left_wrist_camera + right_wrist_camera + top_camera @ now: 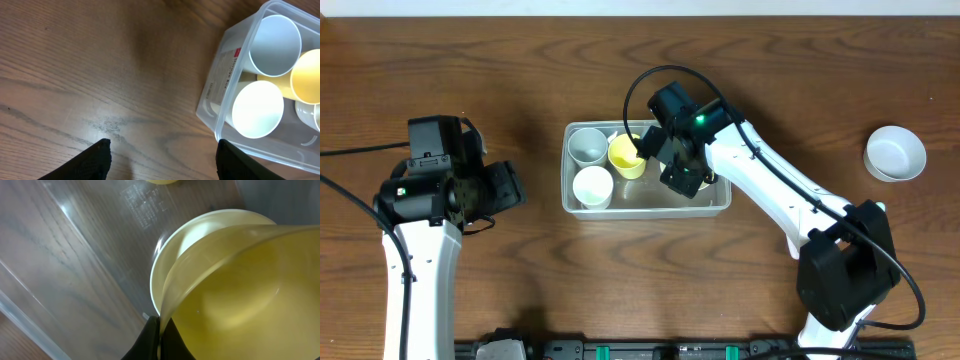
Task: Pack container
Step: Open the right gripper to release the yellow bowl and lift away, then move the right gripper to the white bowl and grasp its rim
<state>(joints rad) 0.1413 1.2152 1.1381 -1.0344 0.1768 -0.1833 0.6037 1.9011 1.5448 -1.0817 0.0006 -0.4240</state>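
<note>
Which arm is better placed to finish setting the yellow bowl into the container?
Right. The right hand pinches the yellow bowl by its rim over the container; the left hand is open, empty, and off to the container's side.

Brown wooden table (520,60) — clear container (650,203) at its middle, white bowl (895,153) far right

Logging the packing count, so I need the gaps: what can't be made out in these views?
1. Overhead: the right gripper covers the container's right half; contents there are hidden.
2. Right wrist: the yellow bowl it grips is cut off by the frame and hides most of the pale bowl beneath.
3. Left wrist: the container's far end runs off the frame.
</note>
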